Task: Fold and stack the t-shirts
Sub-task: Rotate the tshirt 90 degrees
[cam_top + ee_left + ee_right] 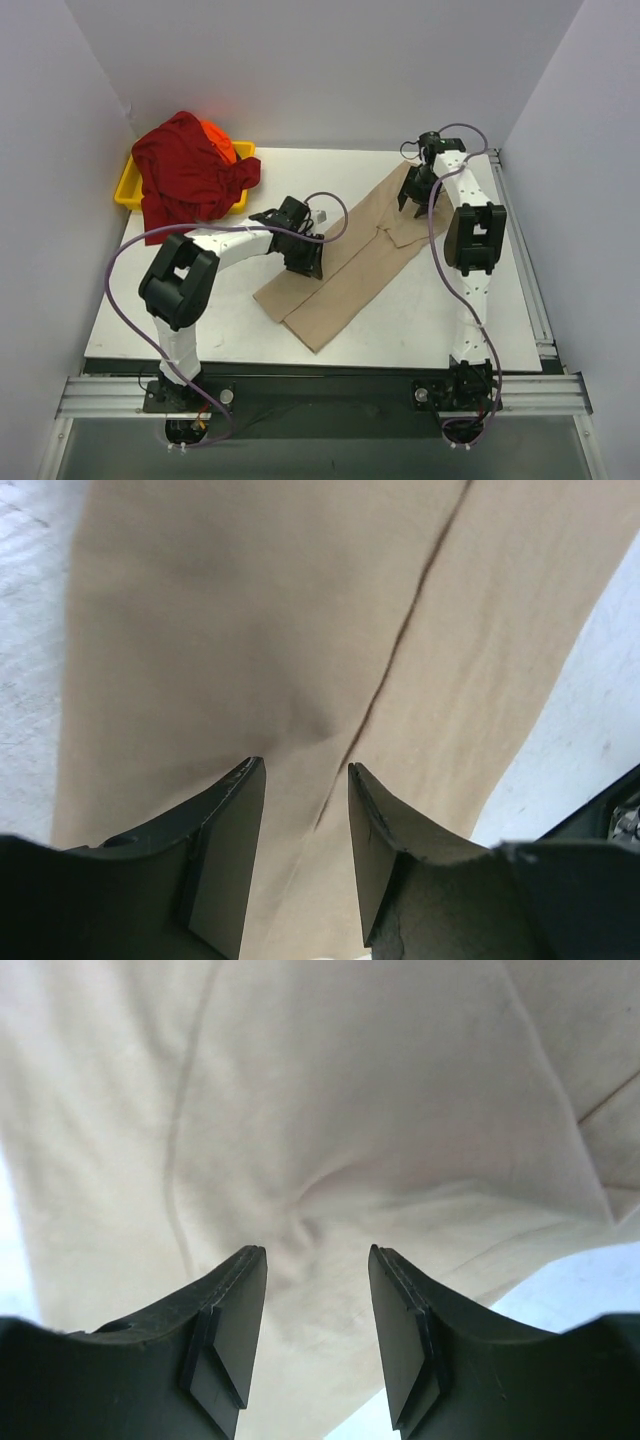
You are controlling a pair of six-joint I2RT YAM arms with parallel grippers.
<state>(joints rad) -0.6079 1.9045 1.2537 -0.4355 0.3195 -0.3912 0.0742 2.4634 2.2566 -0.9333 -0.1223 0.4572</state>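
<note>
The tan t-shirt lies flat on the tabletop as a long, narrow band. Its long axis runs on a diagonal, from a near end around the middle of the tabletop's near edge up to a far end close to the far right corner.

The left pincer hangs over the near half of the band, at its left long edge. The left wrist view shows its jaws parted, with bare cloth in the gap and nothing pinched. A dark fold line in the cloth runs straight away from it along the band.

The right pincer sits over the far end. It too is released, its fingers standing to either side of a small pucker in the cloth without closing on it.

So each arm is set at its own end of the strip: the right arm is nearer the far end by the far right corner, and the left arm is nearer the near end. The next fold probably goes across the long axis, one end carried along the diagonal onto the other. That would call for the pincers to take hold low, at the cloth's edge.

The dark red t-shirt is heaped over the yellow tray at the far left corner, well apart from the tan one. The orange t-shirt peeks out behind it. Neither of them is folded yet.
</note>
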